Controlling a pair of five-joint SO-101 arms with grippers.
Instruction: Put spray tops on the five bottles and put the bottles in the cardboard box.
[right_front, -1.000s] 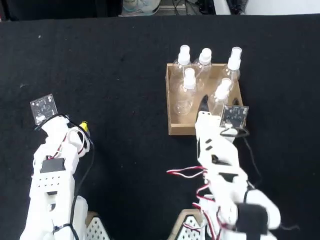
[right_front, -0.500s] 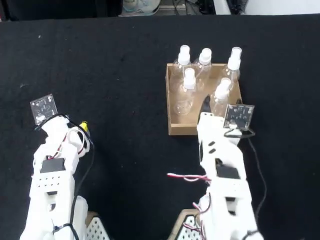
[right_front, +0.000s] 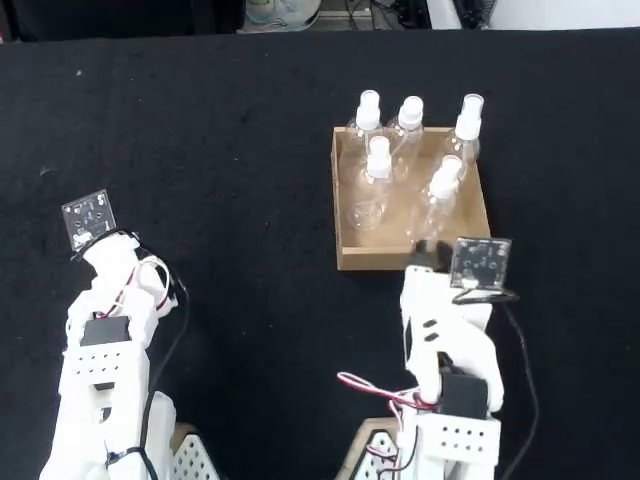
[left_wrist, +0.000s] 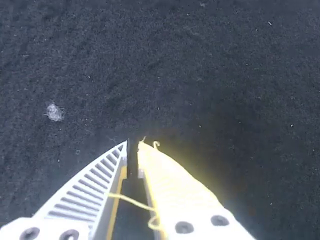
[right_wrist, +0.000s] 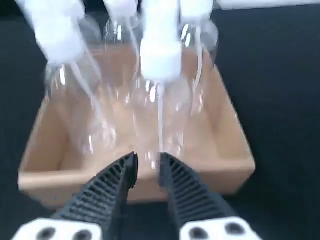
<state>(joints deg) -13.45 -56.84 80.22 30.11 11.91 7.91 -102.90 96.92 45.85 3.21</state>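
Since all five bottles (right_front: 368, 200) stand upright in the box (right_front: 337, 205), each wearing a white top (right_front: 379, 152), I judge the task to be as good as finished. Three bottles line the far wall and two stand nearer the middle. As far as I can tell from the high view, none leans on the rim or sits outside it. I see no loose top or stray bottle on the cloth (right_front: 230, 150).

My right gripper (right_wrist: 146, 162) sits just outside the near wall of the box, pointing at the bottles. Its fingers are a little apart with nothing between them, and they touch neither box nor bottle. My left gripper (left_wrist: 132, 147) is well away over bare cloth, with its tips together and nothing in them.

What is left, by my reckoning, is only to park both arms. I cannot check from here whether each top is seated fully on its neck, because the right wrist view is too soft at that range.
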